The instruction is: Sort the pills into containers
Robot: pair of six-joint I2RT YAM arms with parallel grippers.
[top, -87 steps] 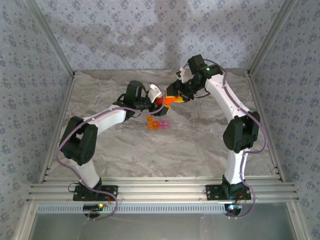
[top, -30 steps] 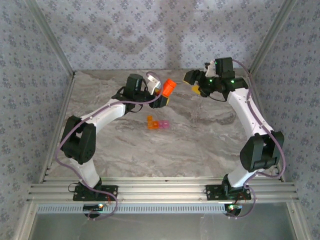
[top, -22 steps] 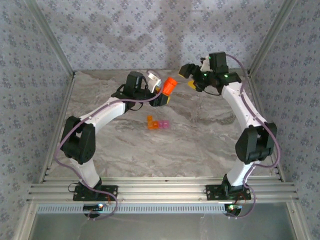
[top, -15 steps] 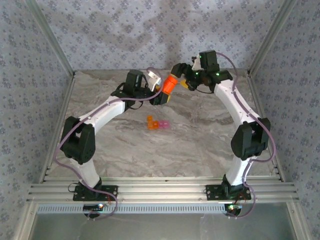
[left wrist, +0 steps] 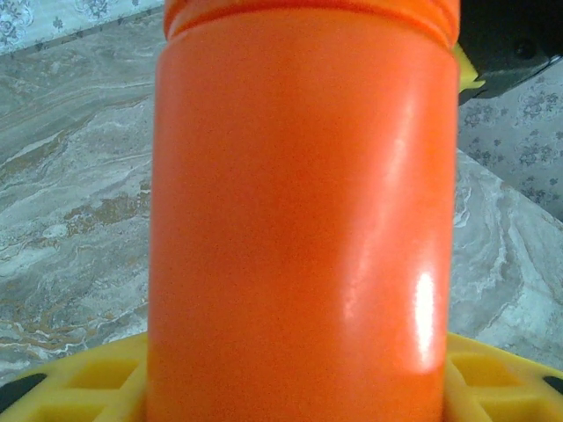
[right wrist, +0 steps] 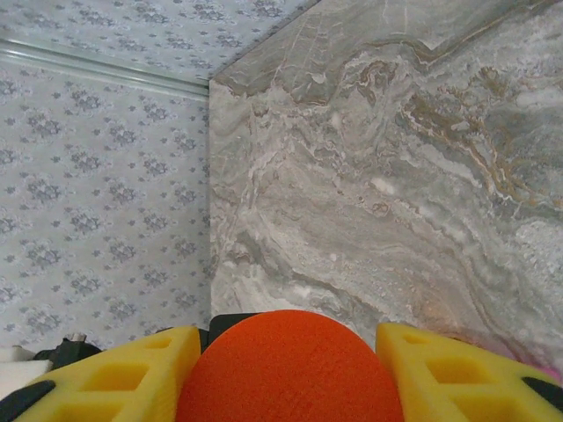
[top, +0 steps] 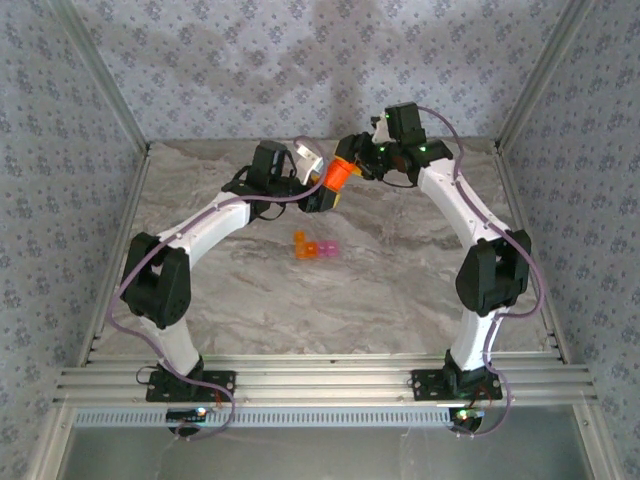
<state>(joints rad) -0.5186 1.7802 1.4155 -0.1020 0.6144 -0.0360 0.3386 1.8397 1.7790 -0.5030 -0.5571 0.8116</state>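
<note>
The right gripper (top: 352, 163) has swung back to the cap (right wrist: 290, 369). Its fingers flank it, but I cannot tell if they pinch yet. The left gripper (top: 328, 192) holds the bottle (left wrist: 299, 220). Uncapping looks next. The containers (top: 314, 247) sit on the counter (top: 400, 290).

Bottle (left wrist: 303, 220): cropped at 12 and 6 o'clock.
Cap (right wrist: 290, 369): cropped at 6 o'clock.
Containers (top: 316, 246): contents too small to tell.
</note>
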